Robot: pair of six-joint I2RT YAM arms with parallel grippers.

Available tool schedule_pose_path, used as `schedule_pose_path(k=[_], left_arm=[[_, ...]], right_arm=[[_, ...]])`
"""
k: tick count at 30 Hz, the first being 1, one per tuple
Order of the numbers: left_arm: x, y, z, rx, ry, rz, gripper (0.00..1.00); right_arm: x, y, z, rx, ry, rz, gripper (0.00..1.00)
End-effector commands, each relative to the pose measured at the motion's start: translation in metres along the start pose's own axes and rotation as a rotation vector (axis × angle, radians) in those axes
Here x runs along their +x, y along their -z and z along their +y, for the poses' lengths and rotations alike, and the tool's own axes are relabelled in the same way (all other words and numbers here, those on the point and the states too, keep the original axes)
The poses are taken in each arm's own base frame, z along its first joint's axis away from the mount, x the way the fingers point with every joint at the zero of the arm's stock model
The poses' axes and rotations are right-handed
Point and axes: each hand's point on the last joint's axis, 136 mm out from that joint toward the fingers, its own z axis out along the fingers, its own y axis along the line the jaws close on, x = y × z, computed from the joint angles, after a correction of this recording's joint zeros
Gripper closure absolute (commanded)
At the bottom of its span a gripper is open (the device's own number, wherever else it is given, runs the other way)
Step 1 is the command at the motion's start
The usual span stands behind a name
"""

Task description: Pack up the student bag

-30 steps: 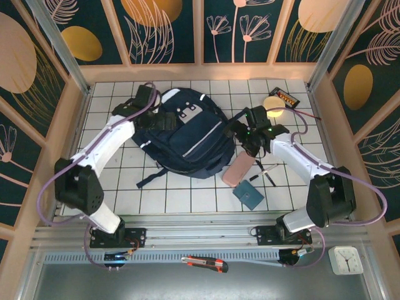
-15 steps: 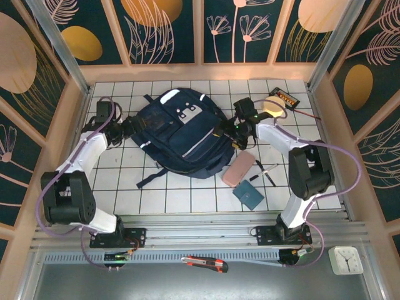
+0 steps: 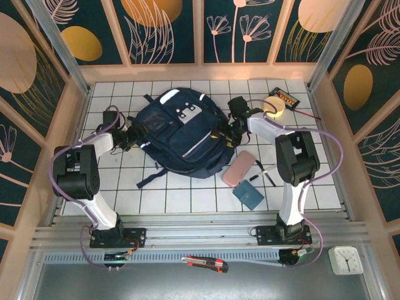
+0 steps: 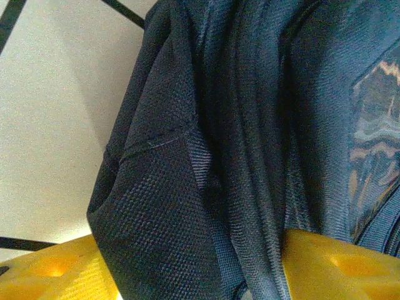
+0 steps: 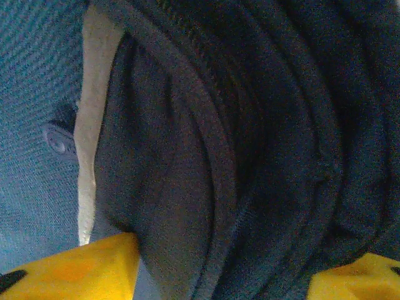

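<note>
The student bag (image 3: 181, 134) is lying flat, front pocket up, on the white tiled tabletop (image 3: 187, 201), mid-field & toward the far side, w/ one arm reaching in at each flank. The left hand (image 3: 132, 136) is pinching the bag's left edge: in the wrist view its yellow fingers (image 4: 50, 272) are sitting either side of a thick fold of navy fabric that is filling the gap & touching both, so it's reading as clamped on the bag. Same on the other flank: the right hand (image 3: 225, 132) is gripping the right edge, its fingers (image 5: 69, 265) bracketing a bunched seam. Step in hand, prob.: getting hold of both sides to lift or spread the bag for opening & loading. To do it well, both hands should be biting deep on seam/piping, not one loose layer, b/c thin fabric is liable to slip under load. The arms should also be pulling evenly, or the bag is going to twist. The pink case (image 3: 238, 169), teal wallet (image 3: 249, 195) & pens (image 3: 267, 173) are lying just right of the bag, none packed yet, so avoid dragging the bag over them.
</note>
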Motion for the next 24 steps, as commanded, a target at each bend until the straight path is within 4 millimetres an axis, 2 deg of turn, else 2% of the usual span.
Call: schedule_pose_path(k=[1,5,8,9,14,16,18,21,24], left_arm=[[0.01,-0.005,0.006,0.022,0.015,0.023,0.4],[0.02,-0.003,0.011,0.017,0.021,0.036,0.41],[0.03,-0.001,0.014,0.021,0.032,0.054,0.41],[0.028,0.006,0.009,0.033,0.025,0.038,0.41],[0.033,0.018,0.006,0.048,0.038,0.018,0.35],[0.034,0.023,0.002,0.068,0.052,0.011,0.32],[0.033,0.03,-0.002,0.078,0.054,-0.002,0.29],[0.035,0.04,-0.007,0.098,0.062,-0.014,0.24],[0.045,0.045,-0.013,0.15,0.099,-0.003,0.21]], right_arm=[[-0.024,-0.007,0.01,-0.059,0.009,-0.017,0.51],[-0.055,-0.01,0.005,-0.045,0.003,-0.068,0.58],[-0.09,-0.004,0.004,-0.054,-0.002,-0.127,0.64],[-0.104,-0.002,0.004,-0.061,-0.002,-0.147,0.66],[-0.163,0.006,0.008,-0.086,0.028,-0.23,0.67],[-0.177,0.016,0.014,-0.087,0.05,-0.268,0.54],[-0.183,0.03,0.014,-0.051,0.065,-0.309,0.36],[-0.177,0.061,0.007,0.018,0.069,-0.393,0.01],[-0.159,0.098,0.002,0.049,0.072,-0.508,0.01]])
